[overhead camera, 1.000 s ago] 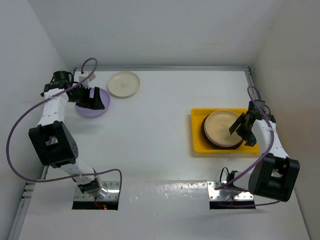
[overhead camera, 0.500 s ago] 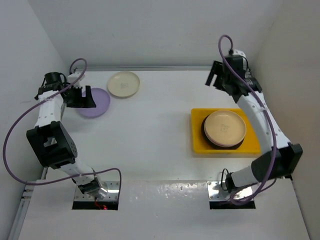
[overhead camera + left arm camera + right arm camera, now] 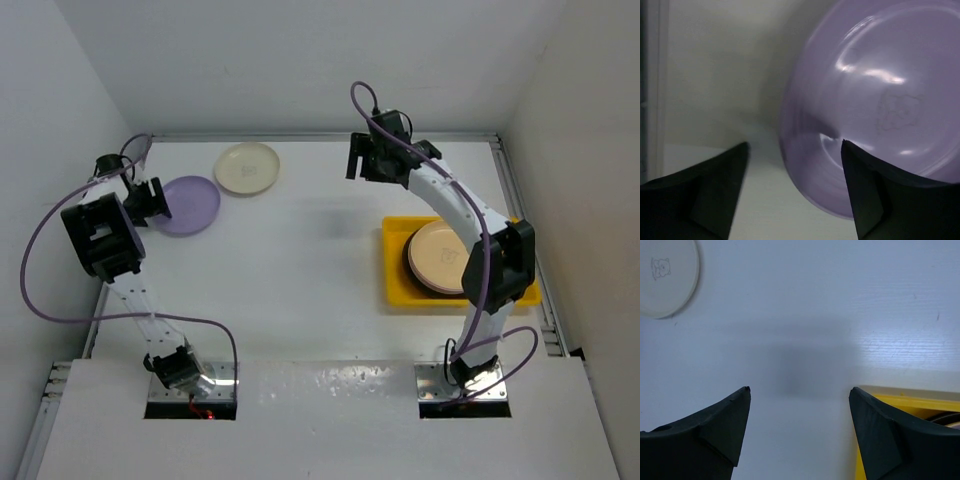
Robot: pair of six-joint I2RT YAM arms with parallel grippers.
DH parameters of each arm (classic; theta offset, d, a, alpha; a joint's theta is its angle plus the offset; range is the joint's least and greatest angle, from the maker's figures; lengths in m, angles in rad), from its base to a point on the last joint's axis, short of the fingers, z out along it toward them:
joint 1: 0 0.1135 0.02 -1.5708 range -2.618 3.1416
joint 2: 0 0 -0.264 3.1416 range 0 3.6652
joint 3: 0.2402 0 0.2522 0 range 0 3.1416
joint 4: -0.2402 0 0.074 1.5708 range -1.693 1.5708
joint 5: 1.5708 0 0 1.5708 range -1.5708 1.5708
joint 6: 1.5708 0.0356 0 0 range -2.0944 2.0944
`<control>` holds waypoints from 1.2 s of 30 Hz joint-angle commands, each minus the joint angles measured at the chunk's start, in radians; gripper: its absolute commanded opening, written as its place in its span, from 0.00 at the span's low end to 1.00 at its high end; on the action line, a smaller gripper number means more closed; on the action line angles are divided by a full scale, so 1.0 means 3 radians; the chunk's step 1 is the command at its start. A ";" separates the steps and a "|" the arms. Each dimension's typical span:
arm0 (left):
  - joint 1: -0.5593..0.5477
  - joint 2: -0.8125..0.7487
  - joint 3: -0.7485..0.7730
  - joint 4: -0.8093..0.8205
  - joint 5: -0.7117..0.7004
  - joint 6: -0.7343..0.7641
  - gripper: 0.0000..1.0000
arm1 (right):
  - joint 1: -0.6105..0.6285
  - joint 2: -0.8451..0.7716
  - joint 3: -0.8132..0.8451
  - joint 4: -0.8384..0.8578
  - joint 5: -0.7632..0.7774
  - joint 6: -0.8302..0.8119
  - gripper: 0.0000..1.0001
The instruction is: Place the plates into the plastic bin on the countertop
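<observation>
Left pincer: the left gripper (image 3: 794, 145) is spread wide and empty, its fingers straddling the rim of the glossy lilac round plastic plate (image 3: 880, 100) at the back left of the flat white countertop (image 3: 300, 260).
Right pincer: the right gripper (image 3: 799, 390) is spread and empty above bare countertop, between the cream round plate (image 3: 247, 167) and the shallow yellow plastic bin (image 3: 395, 290), which holds stacked plates (image 3: 445, 255).
Risk: a shallow bite on the lilac rim could let the plate slip or skid toward the wall.

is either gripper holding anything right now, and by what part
Nothing is held. The left gripper is open at the rim of the lilac plate; the right gripper is open over the countertop.
</observation>
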 commanded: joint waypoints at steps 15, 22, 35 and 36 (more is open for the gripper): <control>-0.0109 -0.0278 -0.0049 -0.0523 0.0948 0.0959 0.00 | 0.0541 -0.0063 0.0348 -0.0297 0.0399 -0.0729 0.64; -0.0620 -0.1285 -0.0227 -0.1086 0.1199 0.1655 0.00 | 0.0893 0.0179 0.0498 0.0181 -0.0591 -0.0745 0.69; -0.1158 -0.1383 -0.0090 -0.1255 0.1801 0.1318 0.00 | 0.1001 0.0470 0.0258 0.0520 -0.0573 -0.0362 0.58; -0.1158 -0.1383 -0.0049 -0.1255 0.1868 0.1318 0.00 | 0.0996 0.0475 0.0167 0.0541 -0.0568 -0.0316 0.54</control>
